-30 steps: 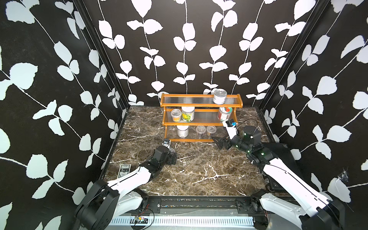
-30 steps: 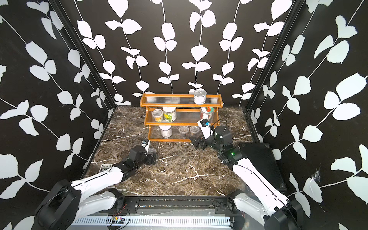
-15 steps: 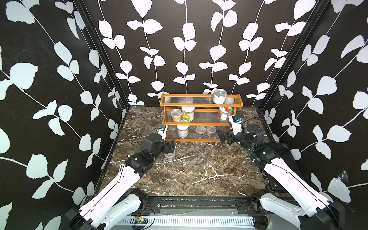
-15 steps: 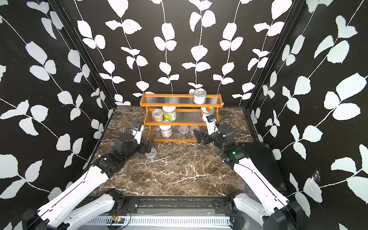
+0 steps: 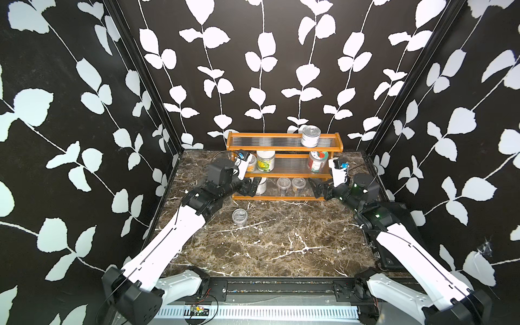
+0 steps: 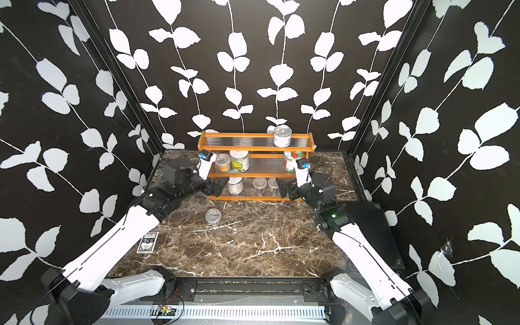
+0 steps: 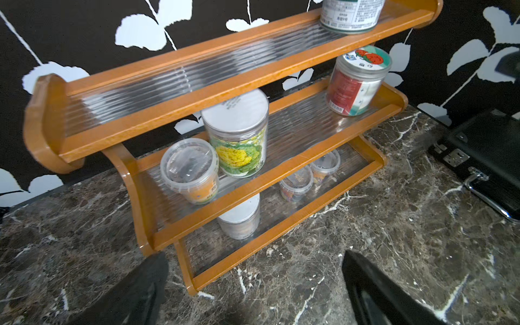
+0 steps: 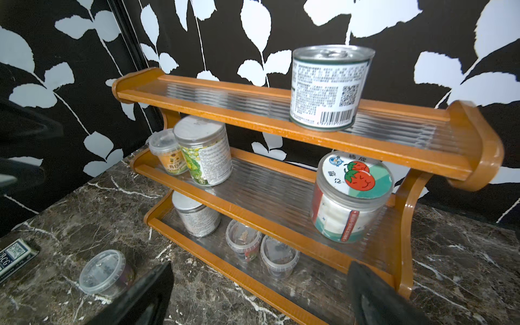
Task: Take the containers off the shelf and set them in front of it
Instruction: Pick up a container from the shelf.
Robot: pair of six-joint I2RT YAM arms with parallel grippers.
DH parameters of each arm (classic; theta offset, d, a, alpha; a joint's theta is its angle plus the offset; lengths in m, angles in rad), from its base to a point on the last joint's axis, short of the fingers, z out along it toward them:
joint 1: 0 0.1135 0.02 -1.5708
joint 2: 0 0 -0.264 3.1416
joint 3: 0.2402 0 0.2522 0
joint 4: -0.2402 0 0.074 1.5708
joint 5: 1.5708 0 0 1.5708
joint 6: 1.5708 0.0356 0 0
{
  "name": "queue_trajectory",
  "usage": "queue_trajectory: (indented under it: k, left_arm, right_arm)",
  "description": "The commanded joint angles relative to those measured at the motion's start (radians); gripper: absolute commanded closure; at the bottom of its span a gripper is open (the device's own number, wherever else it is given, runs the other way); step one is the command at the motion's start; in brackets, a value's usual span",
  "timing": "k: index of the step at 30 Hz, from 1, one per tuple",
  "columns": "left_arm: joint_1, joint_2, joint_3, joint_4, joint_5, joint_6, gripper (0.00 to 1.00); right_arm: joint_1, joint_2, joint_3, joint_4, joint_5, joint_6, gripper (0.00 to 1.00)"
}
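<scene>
1. marble table (image 5: 281, 247), leaf-print walls close on three sides, plenty of bare room in front.
2. the shelf (image 5: 270, 198) at the back wall carries nearly every container: tin can (image 5: 310, 136) on top, strawberry jar (image 5: 317, 161) on the mid tier.
3. one clear cup (image 5: 239, 217) stands on the table; i judge the job barely begun.
4. my left fingers (image 7: 135, 292) and right fingers (image 8: 146, 298) gape wide, empty, near the bottom tier; the next grab must slip under the rail above.

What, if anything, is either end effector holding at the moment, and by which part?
Nothing is held. The left end effector and the right end effector are both open and empty in front of the shelf.
</scene>
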Motion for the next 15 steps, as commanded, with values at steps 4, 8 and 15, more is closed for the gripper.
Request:
queue_trajectory:
  k: [4,8,15]
  left_arm:
    - [0.012,0.064,0.064,0.06,0.12,-0.058,0.01]
    - [0.021,0.09,0.064,0.093,0.14,-0.082,0.01]
    - [0.065,0.09,0.037,0.147,0.166,-0.128,0.01]
  right_arm:
    - [-0.005,0.138,0.276,-0.077,0.081,-0.024,0.0]
    - [-0.015,0.283,0.485,-0.19,0.088,-0.086,0.0]
    - [-0.058,0.487,0.725,-0.256,0.12,-0.087,0.0]
